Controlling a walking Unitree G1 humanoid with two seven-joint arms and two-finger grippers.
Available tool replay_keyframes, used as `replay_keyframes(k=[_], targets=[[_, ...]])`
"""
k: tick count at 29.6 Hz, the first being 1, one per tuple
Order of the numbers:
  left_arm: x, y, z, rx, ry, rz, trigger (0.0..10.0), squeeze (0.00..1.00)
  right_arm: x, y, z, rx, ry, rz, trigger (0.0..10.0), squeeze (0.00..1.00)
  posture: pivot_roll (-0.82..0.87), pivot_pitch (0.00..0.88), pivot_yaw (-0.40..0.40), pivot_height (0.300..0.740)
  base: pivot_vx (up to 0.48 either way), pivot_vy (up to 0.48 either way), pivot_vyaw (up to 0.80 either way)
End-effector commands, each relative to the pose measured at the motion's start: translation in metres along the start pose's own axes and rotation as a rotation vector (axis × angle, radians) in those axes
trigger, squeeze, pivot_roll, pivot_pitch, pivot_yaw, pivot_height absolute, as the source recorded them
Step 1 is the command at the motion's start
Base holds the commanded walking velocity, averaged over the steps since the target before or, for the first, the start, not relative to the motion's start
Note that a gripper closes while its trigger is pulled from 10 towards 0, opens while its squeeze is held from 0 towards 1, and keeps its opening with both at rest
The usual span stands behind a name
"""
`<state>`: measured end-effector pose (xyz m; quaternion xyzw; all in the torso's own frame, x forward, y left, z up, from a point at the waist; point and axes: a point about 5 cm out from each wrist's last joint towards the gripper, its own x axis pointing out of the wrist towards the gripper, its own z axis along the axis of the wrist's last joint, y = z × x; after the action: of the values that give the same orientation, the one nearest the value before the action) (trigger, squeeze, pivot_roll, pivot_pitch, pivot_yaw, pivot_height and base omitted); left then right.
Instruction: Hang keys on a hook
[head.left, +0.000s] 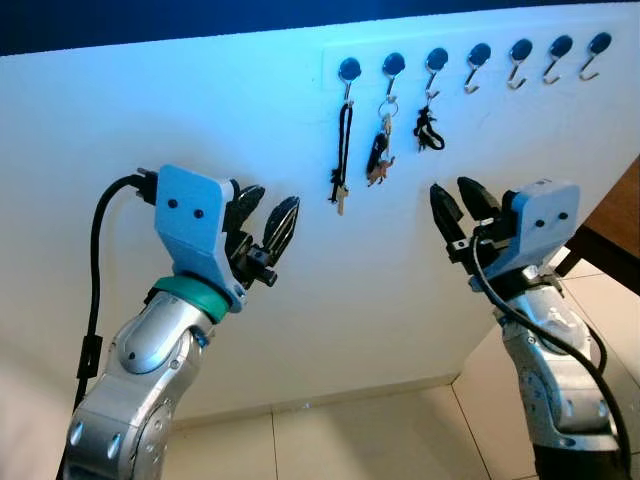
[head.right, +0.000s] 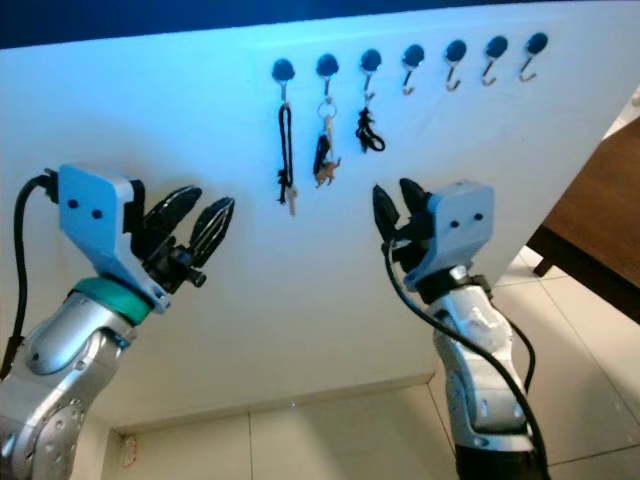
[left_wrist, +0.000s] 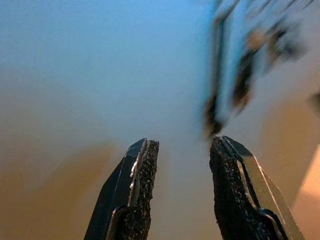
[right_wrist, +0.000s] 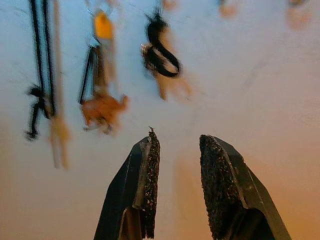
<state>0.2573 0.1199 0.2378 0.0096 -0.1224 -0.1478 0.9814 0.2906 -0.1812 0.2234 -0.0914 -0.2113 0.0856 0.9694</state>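
A white wall faces the robot, lit bluish toward the top, with a dark band above it. Along its upper part runs a row of seven hooks with dark round heads. The three leftmost are occupied: a key on a long black cord hangs from the first, a key bunch with a small brown charm from the second, and a short black looped item from the third. The four hooks to the right are bare.

The left end effector is raised before the wall, lower left of the hanging keys, fingers parted and grasping nothing. The right end effector is raised lower right of the keys, fingers likewise parted and empty. Neither touches the wall or the keys.

Pale floor tiles meet the wall's base. A dark brown piece of furniture stands at far right.
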Motion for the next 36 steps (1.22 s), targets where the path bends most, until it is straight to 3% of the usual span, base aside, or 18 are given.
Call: replay_keyframes(k=[1,6,10,18,36], targets=[[-0.001,0.006,-0.008,0.024,0.033,0.046,10.0,0.00,-0.002,0.000,0.002,-0.024,-0.021,-0.029,10.0,0.00,-0.13,0.051,0.114,0.740,0.000,0.000,0.00],[-0.006,0.015,-0.020,0.017,0.064,0.141,10.0,0.00,-0.016,0.000,0.002,-0.046,-0.024,-0.123,10.0,0.00,-0.15,0.042,0.116,0.740,0.000,0.000,0.00],[-0.006,0.015,-0.023,0.006,0.073,0.146,10.0,0.00,-0.022,0.001,-0.003,-0.045,0.005,-0.136,10.0,0.00,-0.16,0.042,0.118,0.740,0.000,0.000,0.00],[-0.004,0.013,-0.024,-0.003,0.062,0.151,10.0,0.00,-0.016,0.003,-0.008,-0.048,0.014,-0.125,10.0,0.00,-0.15,0.036,0.109,0.740,0.000,0.000,0.00],[-0.005,0.008,-0.022,-0.021,0.036,0.130,10.0,0.00,-0.007,0.007,-0.010,-0.059,0.004,-0.101,10.0,0.00,-0.14,0.028,0.104,0.740,-0.358,0.000,0.00]])
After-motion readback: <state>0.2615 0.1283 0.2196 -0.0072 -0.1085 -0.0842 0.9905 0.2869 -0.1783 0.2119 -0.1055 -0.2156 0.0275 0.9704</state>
